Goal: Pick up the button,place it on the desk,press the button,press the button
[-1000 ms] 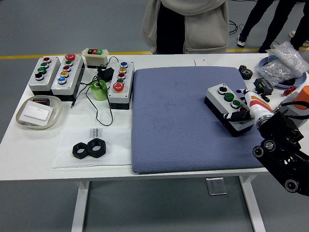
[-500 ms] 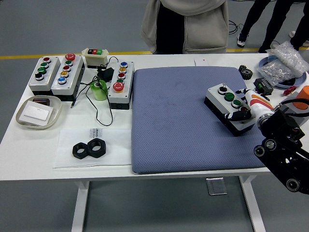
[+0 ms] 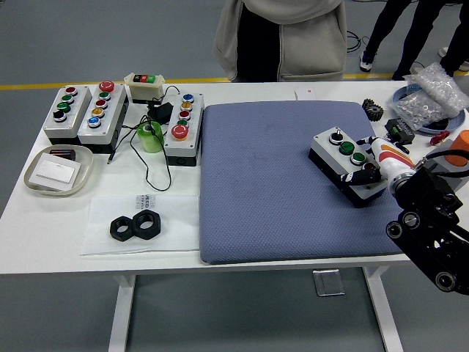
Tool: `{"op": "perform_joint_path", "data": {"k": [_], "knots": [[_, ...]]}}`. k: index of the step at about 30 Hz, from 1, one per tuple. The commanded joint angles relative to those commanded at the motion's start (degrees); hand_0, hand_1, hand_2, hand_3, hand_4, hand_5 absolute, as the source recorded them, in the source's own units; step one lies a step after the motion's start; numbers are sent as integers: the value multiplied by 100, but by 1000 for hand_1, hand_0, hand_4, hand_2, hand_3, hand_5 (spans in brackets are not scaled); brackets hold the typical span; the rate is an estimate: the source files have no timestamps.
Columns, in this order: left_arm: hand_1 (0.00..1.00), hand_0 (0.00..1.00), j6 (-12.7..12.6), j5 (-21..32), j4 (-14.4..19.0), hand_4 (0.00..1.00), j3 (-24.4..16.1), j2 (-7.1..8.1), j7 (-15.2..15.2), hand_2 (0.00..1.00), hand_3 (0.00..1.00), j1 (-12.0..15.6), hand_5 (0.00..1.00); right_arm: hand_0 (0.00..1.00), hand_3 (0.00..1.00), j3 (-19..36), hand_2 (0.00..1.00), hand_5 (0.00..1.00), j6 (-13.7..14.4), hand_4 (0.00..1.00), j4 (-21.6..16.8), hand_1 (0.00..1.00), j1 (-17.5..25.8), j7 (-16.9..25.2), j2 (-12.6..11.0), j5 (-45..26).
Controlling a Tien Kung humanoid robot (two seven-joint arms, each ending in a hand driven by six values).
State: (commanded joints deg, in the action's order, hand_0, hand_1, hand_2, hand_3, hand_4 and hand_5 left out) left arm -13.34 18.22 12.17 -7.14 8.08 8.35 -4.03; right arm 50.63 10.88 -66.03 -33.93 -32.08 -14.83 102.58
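The button box (image 3: 347, 166), grey with a black base and a row of black, green, green and red buttons, lies flat and angled, its red-button end under the right hand (image 3: 377, 167).

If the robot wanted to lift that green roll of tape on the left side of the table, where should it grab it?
Grip the green roll of tape across its curved outer wall, coming down from above. It stands upright with its round opening up. A black cable loops around it and the button boxes stand close by, so a side approach looks crowded.
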Motion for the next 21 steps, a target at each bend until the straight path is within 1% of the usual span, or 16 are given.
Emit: {"op": "perform_joint_path", "data": {"k": [4, 5, 10, 11, 16, 17, 21], "knots": [[832, 700, -1, 10, -1, 643, 3, -1, 1, 893, 829, -16, 998, 708, 761, -78, 567, 174, -46, 961, -12, 545, -33, 5, -64, -14], [832, 700, -1, 10, -1, 643, 3, -1, 0, 893, 828, -17, 998, 549, 753, -86, 537, 188, -51, 968, -13, 508, -35, 6, -70, -16], [832, 700, 2, 36, -4, 643, 17, -3, 6, 893, 828, -13, 998, 549, 753, -226, 537, 188, -102, 968, -41, 508, -62, 30, -186, -43], [831, 699, 2, 41, -4, 643, 20, -3, 7, 893, 828, -15, 998, 491, 746, -250, 530, 188, -107, 965, -47, 498, -70, 37, -210, -51], [831, 699, 5, 77, -3, 643, 44, -4, 13, 893, 828, -34, 998, 491, 746, -436, 530, 188, -142, 965, -103, 498, -130, 95, -374, -106], [831, 699, 5, 78, -4, 643, 43, -4, 13, 893, 829, -35, 998, 450, 741, -491, 525, 178, -151, 957, -119, 490, -140, 114, -412, -118], [831, 699, 5, 91, -4, 643, 47, -5, 16, 893, 829, -43, 998, 450, 741, -646, 525, 178, -176, 957, -152, 490, -169, 163, -523, -144]]}}
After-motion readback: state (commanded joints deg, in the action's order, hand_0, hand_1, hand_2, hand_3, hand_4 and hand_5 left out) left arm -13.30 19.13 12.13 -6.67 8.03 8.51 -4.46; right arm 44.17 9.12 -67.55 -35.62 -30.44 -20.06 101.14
